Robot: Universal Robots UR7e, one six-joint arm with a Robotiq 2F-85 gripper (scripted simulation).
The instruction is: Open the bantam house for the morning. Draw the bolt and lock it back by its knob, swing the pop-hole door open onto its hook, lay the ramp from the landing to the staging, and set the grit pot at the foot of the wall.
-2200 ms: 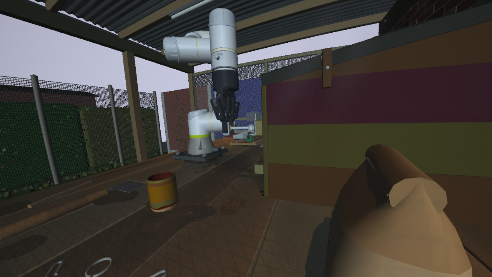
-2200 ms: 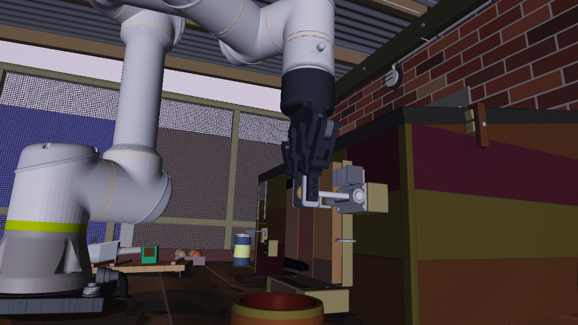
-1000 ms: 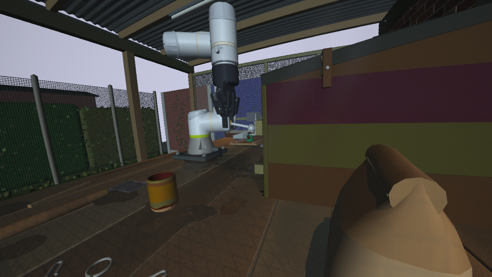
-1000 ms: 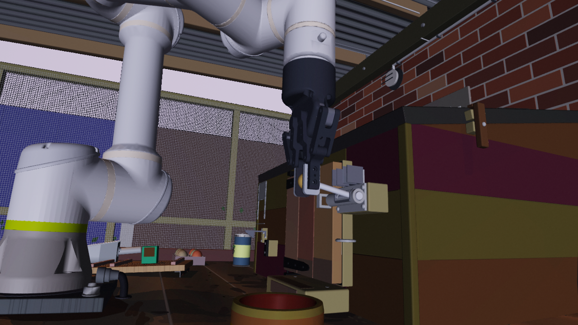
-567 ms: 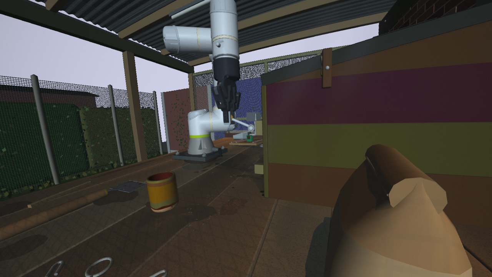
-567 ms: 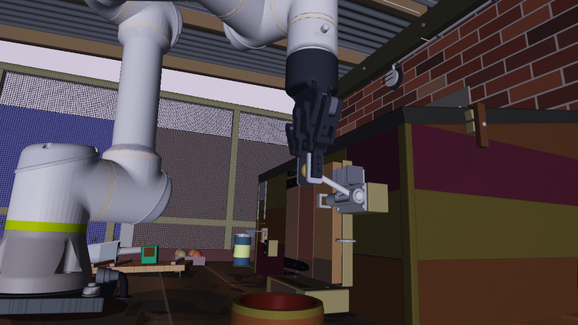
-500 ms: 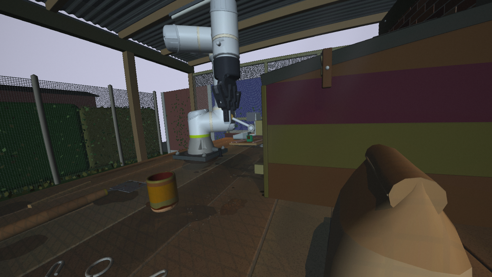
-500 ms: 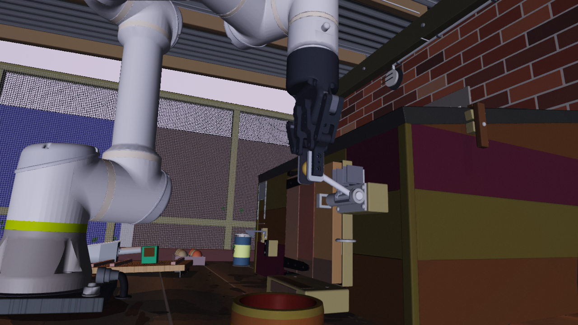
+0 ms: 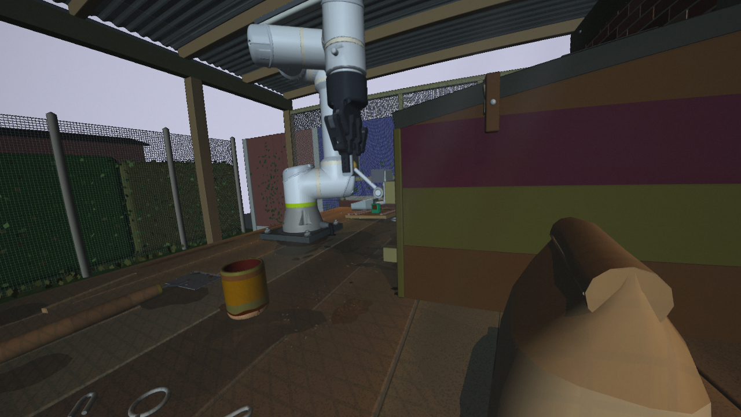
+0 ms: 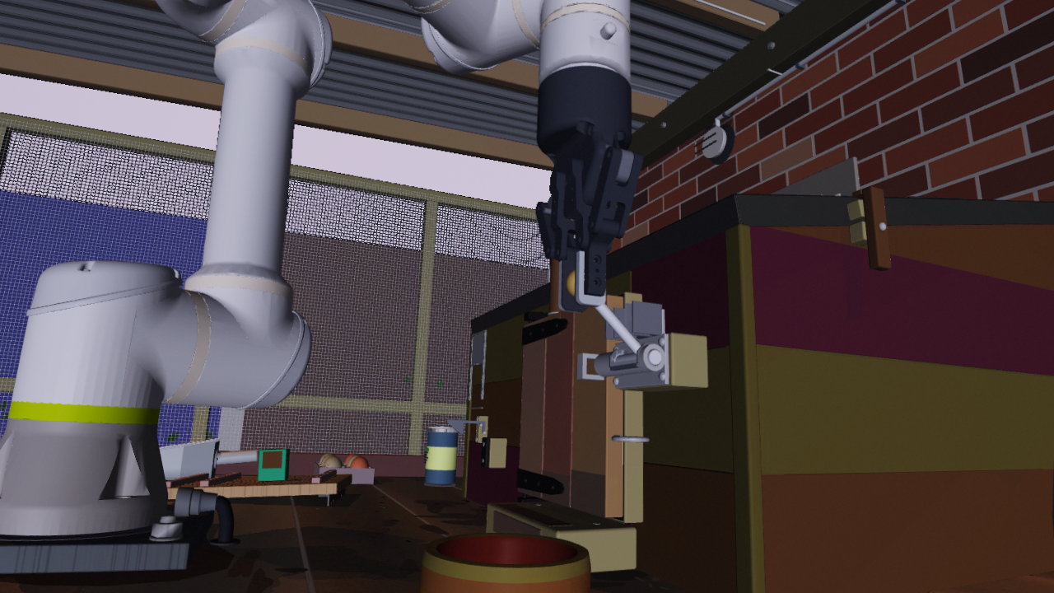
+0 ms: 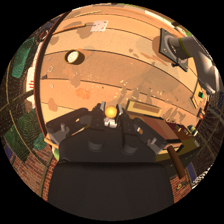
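The bolt's yellow knob [image 11: 111,112] sits clamped in my closed gripper [image 10: 581,289], at the end of a thin grey handle [image 10: 618,330] that slants up and away from the bolt body [image 10: 637,360] on the front of the bantam house. The gripper points straight down over the knob. Below it the brown plank pop-hole door [image 10: 571,413] stands closed, with a landing [image 10: 549,520] at its foot. The grit pot [image 9: 244,288], yellow with a red rim, stands upright on the floor out from the house. The ramp [image 11: 143,108] lies on the floor near my arm's base.
A blue and cream can [image 10: 441,457] stands on the floor beyond the door. My arm's base [image 9: 302,207] is bolted to the floor opposite the house. A long pole [image 9: 77,321] and metal rings [image 9: 147,402] lie on the floor planks. A sack [image 9: 596,332] fills the near corner.
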